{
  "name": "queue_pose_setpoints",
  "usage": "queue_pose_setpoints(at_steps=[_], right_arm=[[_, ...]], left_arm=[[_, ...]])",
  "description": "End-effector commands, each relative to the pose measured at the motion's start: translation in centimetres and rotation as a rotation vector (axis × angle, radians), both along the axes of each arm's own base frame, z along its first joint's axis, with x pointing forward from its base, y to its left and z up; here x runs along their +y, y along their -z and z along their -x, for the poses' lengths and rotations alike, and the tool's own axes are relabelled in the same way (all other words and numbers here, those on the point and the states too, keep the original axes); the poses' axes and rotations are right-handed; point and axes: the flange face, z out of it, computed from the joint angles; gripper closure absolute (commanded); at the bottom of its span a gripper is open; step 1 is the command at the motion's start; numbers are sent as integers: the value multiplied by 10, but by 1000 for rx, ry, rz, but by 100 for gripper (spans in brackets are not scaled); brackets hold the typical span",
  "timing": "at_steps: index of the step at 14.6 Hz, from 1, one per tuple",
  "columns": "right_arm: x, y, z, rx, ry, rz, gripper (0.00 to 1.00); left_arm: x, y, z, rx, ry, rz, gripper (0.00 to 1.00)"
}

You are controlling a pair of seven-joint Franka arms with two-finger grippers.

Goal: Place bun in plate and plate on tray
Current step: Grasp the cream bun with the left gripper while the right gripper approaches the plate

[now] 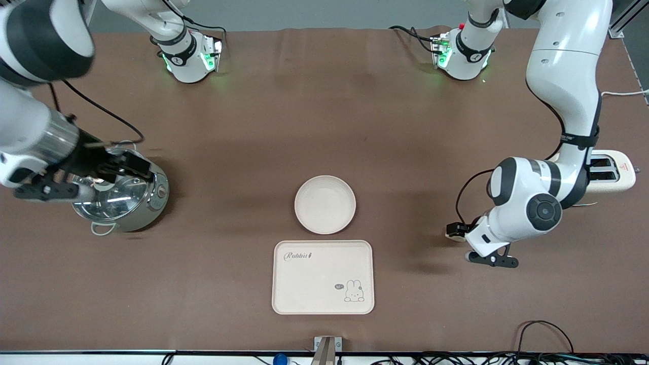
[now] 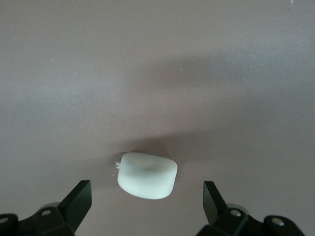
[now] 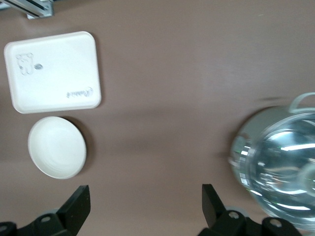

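The bun (image 2: 147,174) lies on the brown table toward the left arm's end, and the left hand hides most of it in the front view. My left gripper (image 1: 491,260) is low over it and open, with its fingers either side of the bun without touching it, as the left wrist view (image 2: 146,197) shows. The round plate (image 1: 325,205) sits empty mid-table. The tray (image 1: 323,277) with "Rabbit" lettering lies just nearer the front camera. My right gripper (image 1: 48,191) is open and empty, up beside the pot. Its wrist view (image 3: 146,195) shows the plate (image 3: 56,147) and the tray (image 3: 52,72).
A steel pot with a glass lid (image 1: 121,203) stands at the right arm's end and also shows in the right wrist view (image 3: 280,167). A cream toaster (image 1: 611,172) stands at the left arm's end, by the left arm's elbow.
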Motion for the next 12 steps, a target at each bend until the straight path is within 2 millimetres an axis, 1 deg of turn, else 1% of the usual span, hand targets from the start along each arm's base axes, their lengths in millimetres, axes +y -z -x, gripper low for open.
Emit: queue_pose_setpoints(at_steps=[1,2,3,4,5,6,7,8,10,11,12], right_arm=[[18,38,-18,18,28,-45,0],[32,50,-21,21,12,-42,0],[38,57,-23,19,6,-42,0],[42,67,-25,26,0,-38,0],[44,78,-28,38,0,-37,0],[46,87,-30,46,0,-35,0],[57,100,-31,53,-13,-33,0],[67,105,-30,55,-23,-32,0],[91,119,-25,62,-36,-23,0],[100,131,-21,54,-39,-21,0],[113,149,-14,49,-43,-18,0]], left_arm=[[5,18,12,-12,-13,18,0],[8,27,15,-29,-13,21,1],[9,36,19,-43,-11,23,3],[9,40,21,-50,-8,23,7],[7,41,22,-48,-1,24,16],[6,41,23,-47,8,26,32],[6,41,23,-47,6,27,51],[7,41,23,-47,6,27,63],[4,41,23,-46,9,31,80],[3,40,23,-48,11,31,86],[0,36,22,-55,15,34,89]])
